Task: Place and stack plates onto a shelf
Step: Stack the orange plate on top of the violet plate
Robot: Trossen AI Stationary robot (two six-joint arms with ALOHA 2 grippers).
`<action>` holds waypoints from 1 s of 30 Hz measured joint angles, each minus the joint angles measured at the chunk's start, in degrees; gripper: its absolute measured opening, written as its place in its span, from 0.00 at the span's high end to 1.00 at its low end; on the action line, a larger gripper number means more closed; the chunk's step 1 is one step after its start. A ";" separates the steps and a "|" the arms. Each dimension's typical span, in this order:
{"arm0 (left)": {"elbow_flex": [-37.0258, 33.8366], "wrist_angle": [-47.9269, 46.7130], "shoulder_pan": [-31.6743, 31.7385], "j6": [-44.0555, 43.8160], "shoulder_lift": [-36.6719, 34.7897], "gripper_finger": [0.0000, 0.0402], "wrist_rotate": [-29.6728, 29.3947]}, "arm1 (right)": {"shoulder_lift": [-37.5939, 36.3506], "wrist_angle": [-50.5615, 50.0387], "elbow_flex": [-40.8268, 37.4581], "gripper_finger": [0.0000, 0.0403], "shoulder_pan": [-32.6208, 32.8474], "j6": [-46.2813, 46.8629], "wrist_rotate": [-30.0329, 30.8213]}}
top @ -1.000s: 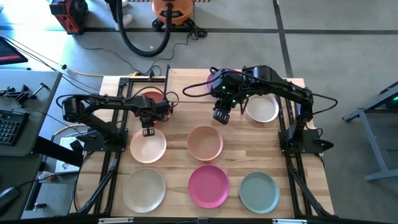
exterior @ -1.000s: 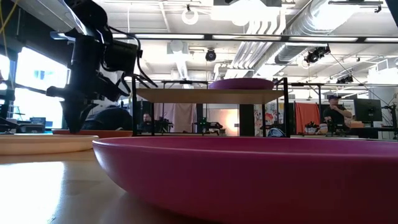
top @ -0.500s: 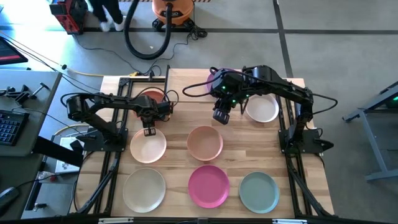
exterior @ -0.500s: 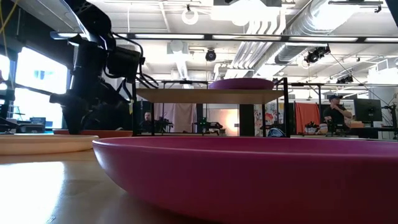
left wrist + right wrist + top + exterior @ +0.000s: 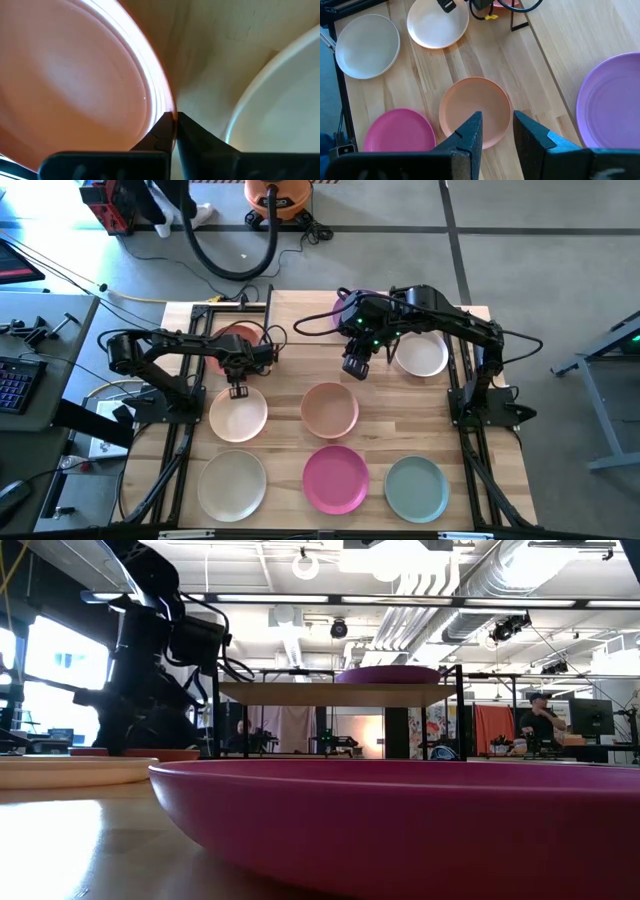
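The terracotta plate lies at the table's far left, beside the cream plate. My left gripper is shut on its rim. My right gripper hangs open above the far edge of the tan-pink plate, touching nothing. The purple plate rests flat on the shelf, mostly hidden under the right arm in the high view. My left gripper pinches the terracotta plate's rim on the side facing the cream plate, one finger inside the dish and one outside. The fingers come from above, pointing down. The plate sits low and about level; whether it is lifted clear, I cannot tell.
The white plate lies at the far right. The pale beige plate, the magenta plate and the pale teal plate line the near edge. Bare wood shows between the rows. The shelf's black legs stand near the left gripper.
The left arm has shifted a little and its gripper has tipped slightly. The terracotta plate in its hold has moved a short way toward the table's left. The right arm has kept still.
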 joint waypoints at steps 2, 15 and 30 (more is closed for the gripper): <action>0.00 -0.51 0.00 0.30 0.00 0.99 0.00 | 0.00 0.00 0.00 0.78 0.01 0.00 0.00; -0.04 -7.21 0.00 -1.95 -10.16 1.00 -2.54 | 0.00 0.00 0.00 0.78 0.00 0.00 0.00; 7.98 -16.96 0.00 -5.96 -27.26 1.00 -11.29 | 0.00 0.20 0.00 0.78 0.00 3.08 7.66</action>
